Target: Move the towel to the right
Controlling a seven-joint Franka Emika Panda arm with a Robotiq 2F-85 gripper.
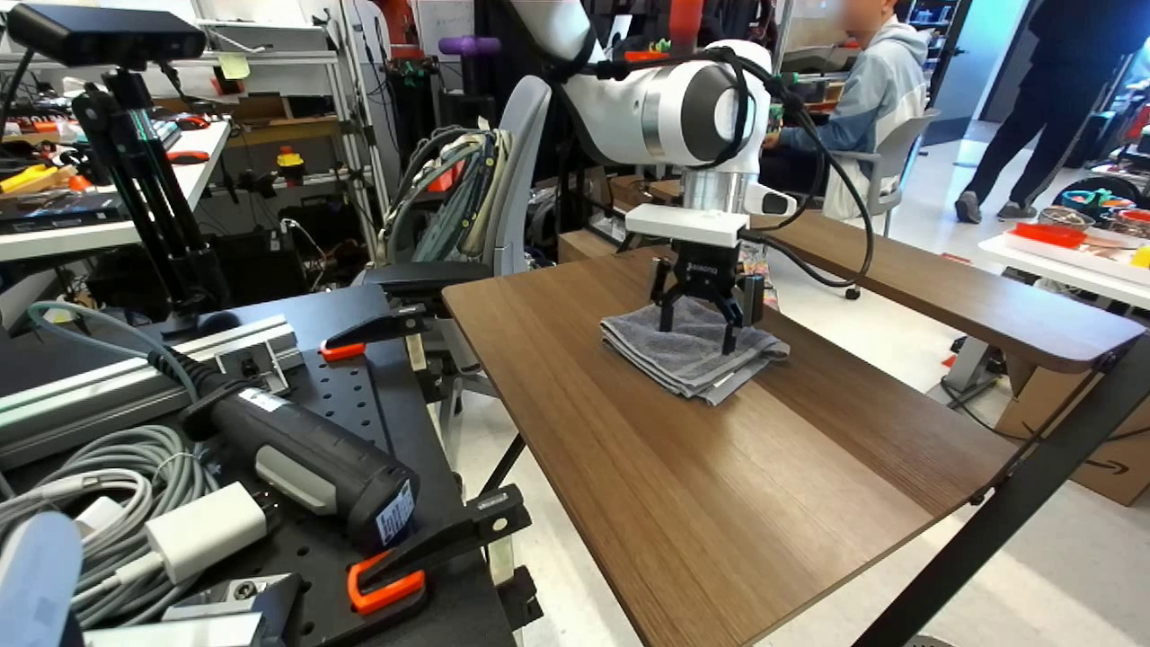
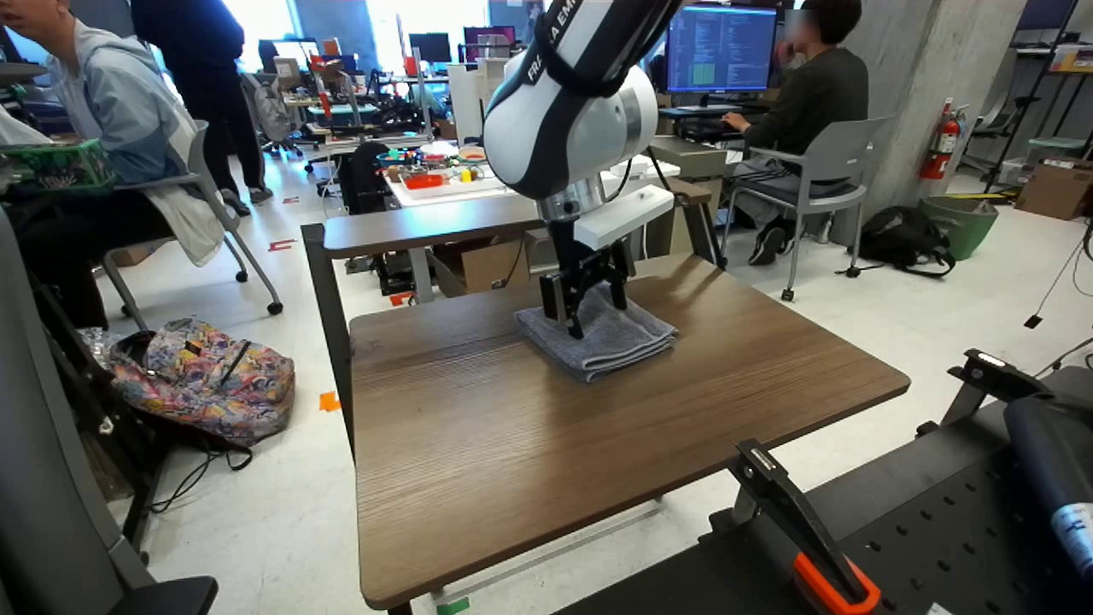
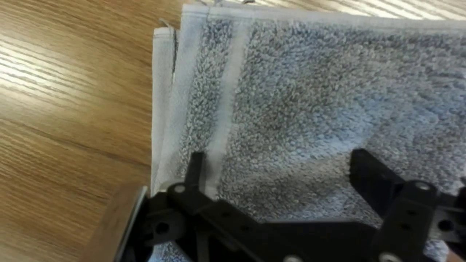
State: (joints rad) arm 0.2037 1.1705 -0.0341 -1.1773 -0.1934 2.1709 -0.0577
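The towel is a grey folded cloth lying flat on the brown wooden table, with soft wrinkles on top. It shows also in an exterior view and fills much of the wrist view, where pale stripes run along its hemmed left edge. My gripper points down over the towel, with its fingers wide apart. In the wrist view the gripper has one fingertip near the pale stripe and one over the wrinkled middle. The fingertips are at or very near the cloth; I cannot tell whether they touch it. Nothing is between them but the towel's surface below.
A black bench with clamps, a handheld tool and cables stands beside the table. A grey chair stands behind the table in an exterior view. A raised wooden shelf and a black post are at the table's edge.
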